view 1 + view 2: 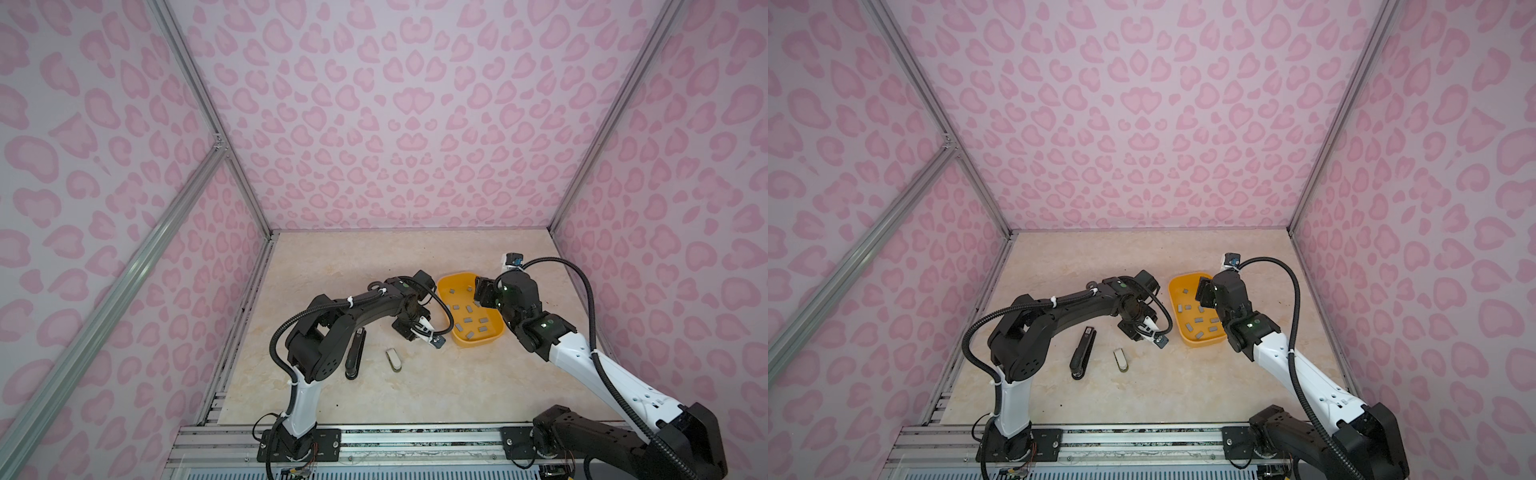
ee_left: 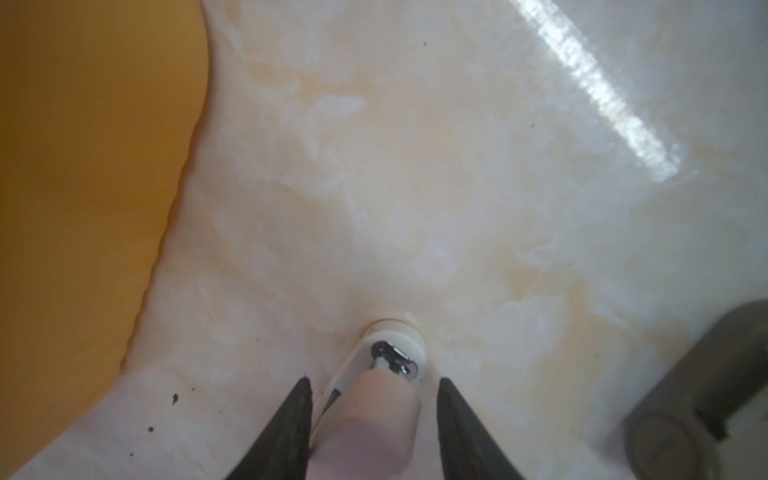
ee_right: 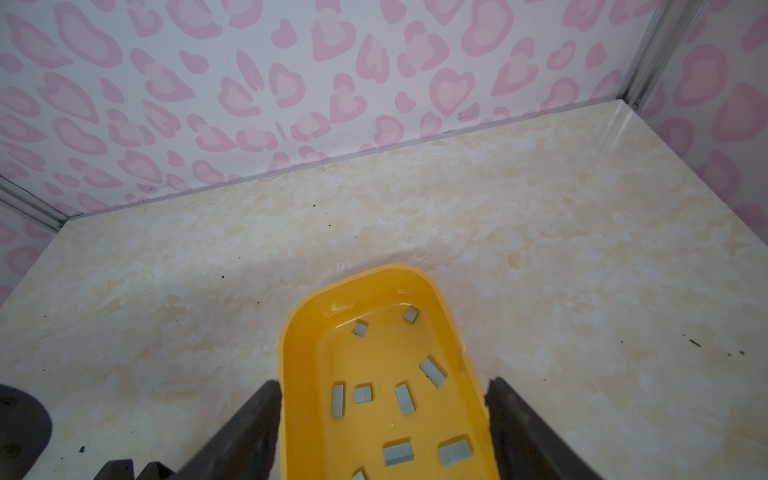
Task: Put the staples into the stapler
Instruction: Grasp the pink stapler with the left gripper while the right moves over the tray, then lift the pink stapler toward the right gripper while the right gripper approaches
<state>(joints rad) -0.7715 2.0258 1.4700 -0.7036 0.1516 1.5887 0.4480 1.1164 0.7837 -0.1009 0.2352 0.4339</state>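
Pink-and-white plastic stapler [image 2: 370, 424] sits between the parted jaws of the left end effector [image 2: 374, 380], gap on one side: centre it before squeezing. The staples [image 3: 404, 399] lie in the yellow tray [image 3: 291, 332] beneath the wide-spread right end effector [image 3: 385, 382].

1. Staples [image 3: 404, 399]: about a dozen short flat grey strips. They lie loose at mixed angles on the floor of the yellow tray [image 1: 476, 343], right of centre.
2. White stapler [image 1: 395, 359]: small, lying on the table [image 1: 415, 395], near-left of the tray.
3. Black stapler [image 1: 355, 353]: longer, lying left of the white stapler, apart from it, long axis roughly near-far.
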